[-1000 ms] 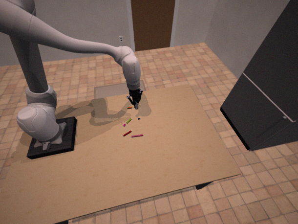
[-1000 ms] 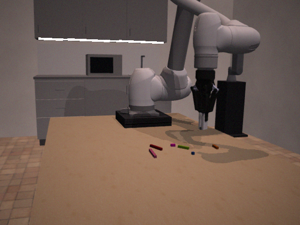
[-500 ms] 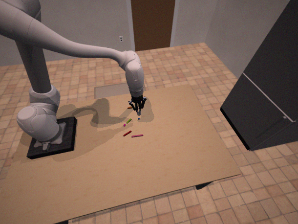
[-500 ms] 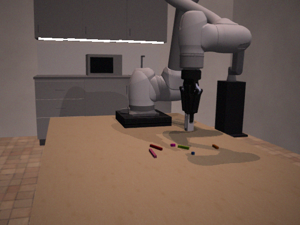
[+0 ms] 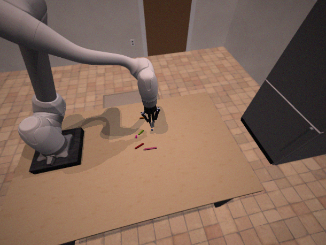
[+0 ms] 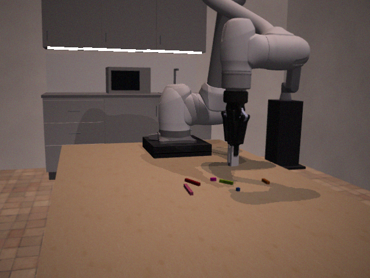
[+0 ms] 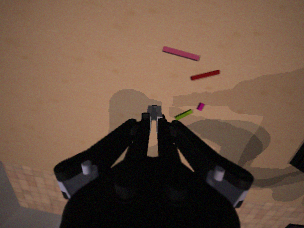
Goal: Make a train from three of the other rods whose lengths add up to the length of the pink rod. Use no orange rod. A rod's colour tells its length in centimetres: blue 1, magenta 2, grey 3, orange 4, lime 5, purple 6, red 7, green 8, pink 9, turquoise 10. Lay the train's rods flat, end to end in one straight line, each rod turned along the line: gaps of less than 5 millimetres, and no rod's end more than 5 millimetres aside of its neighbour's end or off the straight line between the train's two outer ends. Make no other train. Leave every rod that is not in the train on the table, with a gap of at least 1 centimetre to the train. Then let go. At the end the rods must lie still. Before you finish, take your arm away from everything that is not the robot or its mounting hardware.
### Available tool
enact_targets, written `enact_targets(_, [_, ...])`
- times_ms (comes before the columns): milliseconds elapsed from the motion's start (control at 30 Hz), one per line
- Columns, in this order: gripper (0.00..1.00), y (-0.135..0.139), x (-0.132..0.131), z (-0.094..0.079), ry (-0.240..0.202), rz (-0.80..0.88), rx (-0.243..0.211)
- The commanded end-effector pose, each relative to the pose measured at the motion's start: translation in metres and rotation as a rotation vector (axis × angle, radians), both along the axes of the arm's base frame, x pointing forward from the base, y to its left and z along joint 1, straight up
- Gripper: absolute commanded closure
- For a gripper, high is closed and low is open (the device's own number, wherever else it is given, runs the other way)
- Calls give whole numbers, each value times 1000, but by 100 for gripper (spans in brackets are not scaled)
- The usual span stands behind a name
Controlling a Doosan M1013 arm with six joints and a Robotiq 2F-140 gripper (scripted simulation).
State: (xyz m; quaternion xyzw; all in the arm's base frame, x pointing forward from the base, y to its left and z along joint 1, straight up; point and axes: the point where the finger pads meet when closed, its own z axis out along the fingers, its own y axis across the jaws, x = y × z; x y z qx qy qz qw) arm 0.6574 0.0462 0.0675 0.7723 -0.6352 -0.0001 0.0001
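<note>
My gripper [image 6: 233, 150] hangs above the table, shut on a short grey rod [image 6: 233, 159] that sticks down from the fingertips. The rod also shows at the tips in the wrist view [image 7: 154, 110]. On the table lie a pink rod [image 6: 188, 189], a red rod [image 6: 192, 181], a small magenta rod [image 6: 213, 179], a lime rod [image 6: 226, 181], a tiny blue rod [image 6: 238, 189] and an orange rod [image 6: 265, 181], all apart from one another. In the top view the gripper [image 5: 152, 123] is just above the blue rod [image 5: 152, 129], with the lime rod [image 5: 140, 132] to its left.
The robot base [image 5: 57, 150] stands on a black plate at the table's left side. A dark cabinet [image 5: 291, 101] stands off the table to the right. A black pedestal [image 6: 284, 133] stands behind the table in the exterior view.
</note>
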Motion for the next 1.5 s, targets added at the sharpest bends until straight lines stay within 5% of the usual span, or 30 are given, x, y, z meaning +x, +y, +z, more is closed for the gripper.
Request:
enact_targets(0, [97,0,0,-10,0,0,0])
enact_targets(633, [97,1,2,-71,0,0,0])
enact_targets(1467, [97,1,2,-74,0,0,0])
